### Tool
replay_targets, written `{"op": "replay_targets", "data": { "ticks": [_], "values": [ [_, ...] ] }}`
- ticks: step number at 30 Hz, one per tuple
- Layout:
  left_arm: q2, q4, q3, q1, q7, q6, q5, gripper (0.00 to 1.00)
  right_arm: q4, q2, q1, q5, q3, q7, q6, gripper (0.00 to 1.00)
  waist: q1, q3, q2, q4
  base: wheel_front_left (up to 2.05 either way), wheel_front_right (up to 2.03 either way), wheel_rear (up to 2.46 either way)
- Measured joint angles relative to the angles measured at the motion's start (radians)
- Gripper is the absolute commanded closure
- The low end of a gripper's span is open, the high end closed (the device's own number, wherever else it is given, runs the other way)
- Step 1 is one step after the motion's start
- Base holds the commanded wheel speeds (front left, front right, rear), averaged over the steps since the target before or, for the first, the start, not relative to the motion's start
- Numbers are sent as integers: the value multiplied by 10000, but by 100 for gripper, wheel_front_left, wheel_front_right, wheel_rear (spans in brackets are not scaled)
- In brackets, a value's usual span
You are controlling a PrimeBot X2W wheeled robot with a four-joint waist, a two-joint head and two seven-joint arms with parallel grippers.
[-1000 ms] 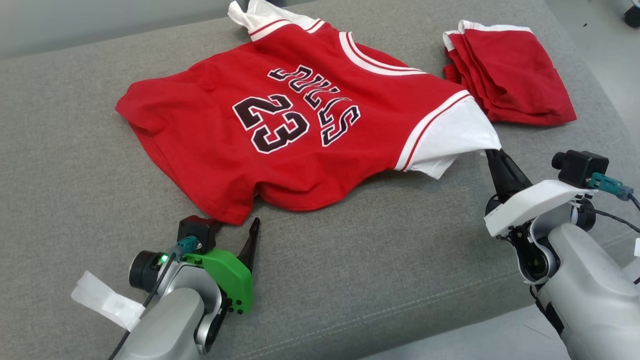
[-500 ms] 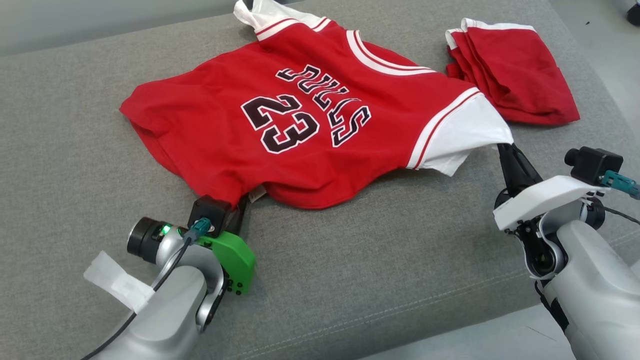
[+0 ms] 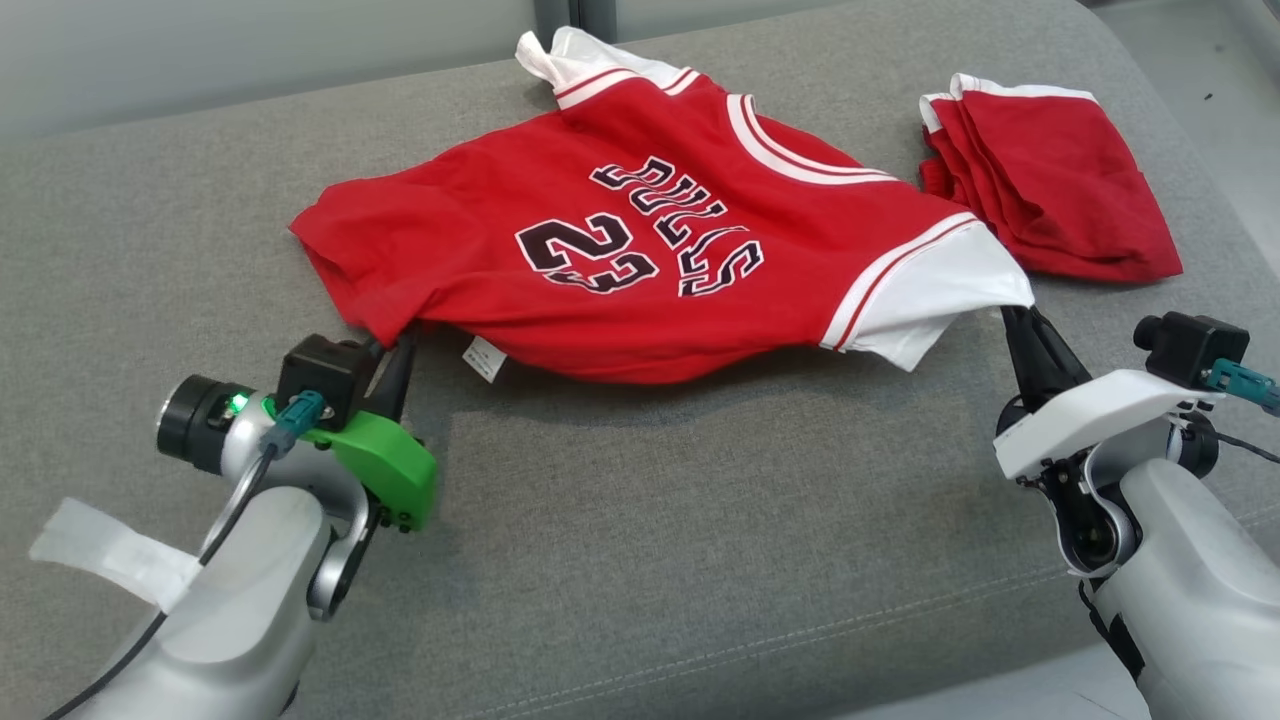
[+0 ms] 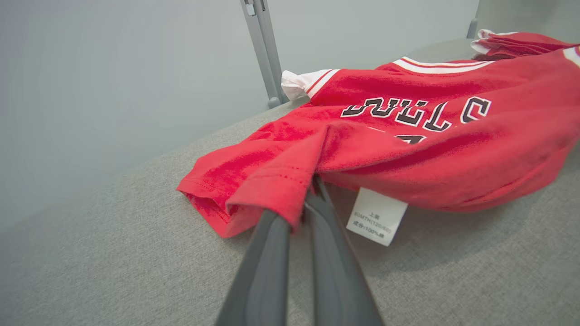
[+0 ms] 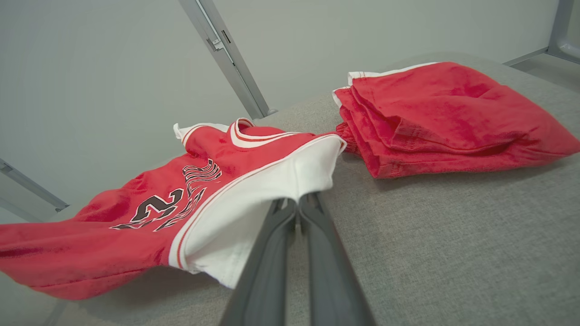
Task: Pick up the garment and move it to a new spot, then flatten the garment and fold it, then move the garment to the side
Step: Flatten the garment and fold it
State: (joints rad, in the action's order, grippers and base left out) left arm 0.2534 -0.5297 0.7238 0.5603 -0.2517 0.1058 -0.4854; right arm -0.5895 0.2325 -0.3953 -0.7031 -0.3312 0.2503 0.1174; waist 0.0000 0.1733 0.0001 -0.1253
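Observation:
The garment (image 3: 640, 260) is a red jersey with white sleeves and black "BULLS 23" lettering, spread over the grey cushion (image 3: 700, 520). Its near side hangs slightly off the surface between my two grippers. My left gripper (image 3: 402, 345) is shut on the red hem corner (image 4: 281, 190) at the left; a white label (image 4: 376, 216) dangles beside it. My right gripper (image 3: 1012, 318) is shut on the white sleeve (image 5: 272, 181) at the right. The far sleeve (image 3: 580, 60) lies at the cushion's back edge.
A folded red cloth (image 3: 1050, 200) with white trim lies at the back right, close to the sleeve I hold, also in the right wrist view (image 5: 444, 117). A metal frame post (image 4: 263, 50) stands behind the cushion before a pale wall. Bare cushion lies in front.
My left gripper went from open beside the hem to shut on it and has lifted it to the left. The near edge of the garment has risen. The head camera has shifted a little.

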Motion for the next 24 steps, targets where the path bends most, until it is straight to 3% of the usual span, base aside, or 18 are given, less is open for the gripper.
{"op": "replay_targets", "data": {
  "ticks": [5, 8, 18, 24],
  "values": [
    [673, 412, -255, -282, 0, -6, -15, 100, -130, 119, 330, -12, -257, -6, 54, 100, 0, -224, 0, 99, 0, 0, 0],
    [773, 667, -376, -643, 0, -96, -184, 100, -182, -127, 672, -424, -479, -368, 56, 100, 0, -303, 0, 132, 0, 0, 0],
    [734, 922, -326, -1973, 0, -265, -826, 100, 42, -109, 1097, -959, -1386, -1220, 56, 100, 0, -378, 0, 156, 0, 0, 0],
    [84, 2077, -1170, -2553, 2, -798, -2318, 100, 1392, -213, 1051, -2165, -871, -686, 56, 100, 0, -338, 0, 99, 0, 0, 0]
  ]
}}
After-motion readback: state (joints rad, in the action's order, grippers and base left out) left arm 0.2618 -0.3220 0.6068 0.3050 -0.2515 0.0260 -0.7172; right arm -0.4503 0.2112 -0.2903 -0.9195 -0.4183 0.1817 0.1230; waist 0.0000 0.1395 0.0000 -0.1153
